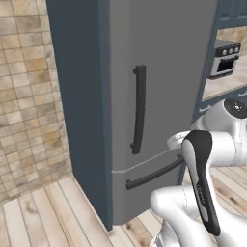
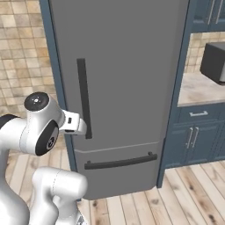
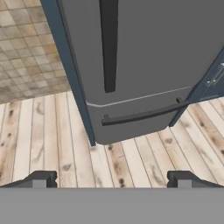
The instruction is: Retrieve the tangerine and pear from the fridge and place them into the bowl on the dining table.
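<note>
The tall grey fridge (image 1: 159,72) (image 2: 132,66) (image 3: 166,52) stands shut in front of me, with dark blue side panels. A dark vertical bar handle (image 1: 139,108) (image 2: 83,96) (image 3: 108,43) runs down its door. Below it, the drawer has a dark horizontal handle (image 1: 154,174) (image 2: 121,161) (image 3: 144,114). My gripper (image 3: 113,179) is open and empty, its fingertips (image 3: 41,178) wide apart, held a little way back from the door at the level of the vertical handle's lower end. The tangerine and pear are hidden. The bowl and dining table are out of view.
A beige tiled wall (image 1: 29,96) (image 2: 22,52) lies left of the fridge, above a pale wooden plank floor (image 3: 52,144). To the right are dark blue cabinets (image 2: 193,136), a beige counter (image 2: 197,88) and a dark appliance (image 2: 215,61) (image 1: 224,58).
</note>
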